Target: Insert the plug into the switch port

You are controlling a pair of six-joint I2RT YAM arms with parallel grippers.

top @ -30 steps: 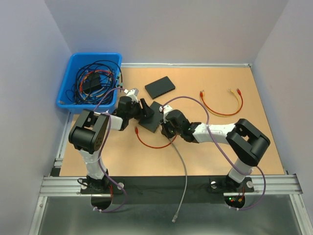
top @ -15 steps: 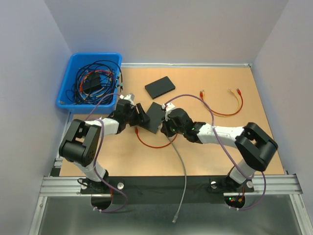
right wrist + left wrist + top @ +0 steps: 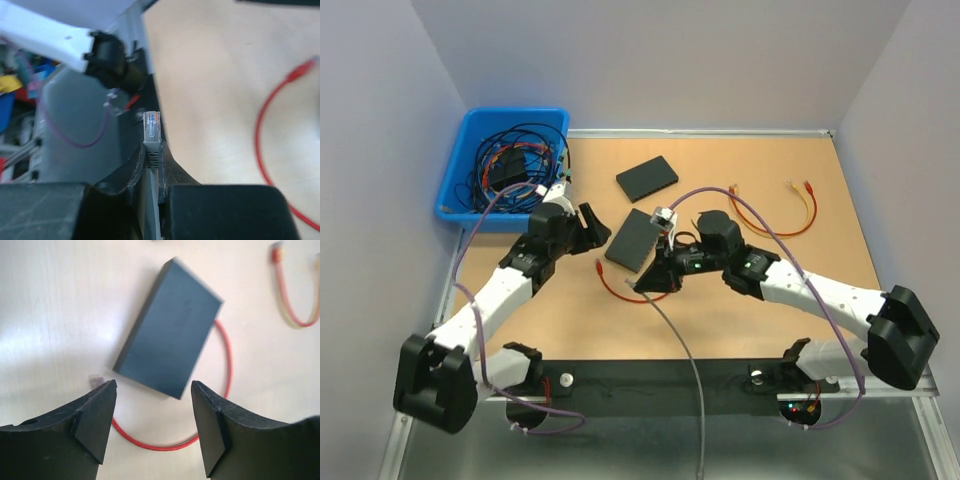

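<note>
The switch [image 3: 633, 240], a flat dark box, lies on the tan table between both grippers; it also shows in the left wrist view [image 3: 170, 352]. My left gripper [image 3: 593, 228] is open and empty, just left of the switch [image 3: 152, 427]. My right gripper [image 3: 655, 279] is shut on the grey plug [image 3: 151, 126], whose clear tip sticks out past the fingers [image 3: 175, 172]. It hangs just below the switch's near right corner, apart from it. The grey cable [image 3: 692, 370] trails off the front edge. The switch ports do not show.
A red cable loop [image 3: 623, 291] lies in front of the switch [image 3: 226, 365]. A second dark box [image 3: 647, 177] lies behind. A blue bin [image 3: 546, 119] of tangled cables stands at the back left. Red and yellow cables [image 3: 775, 215] lie at the right.
My left gripper drew back to the left, off the switch. My right gripper drew back toward the front with the plug, and both arms stretched out. The switch is now uncovered.
</note>
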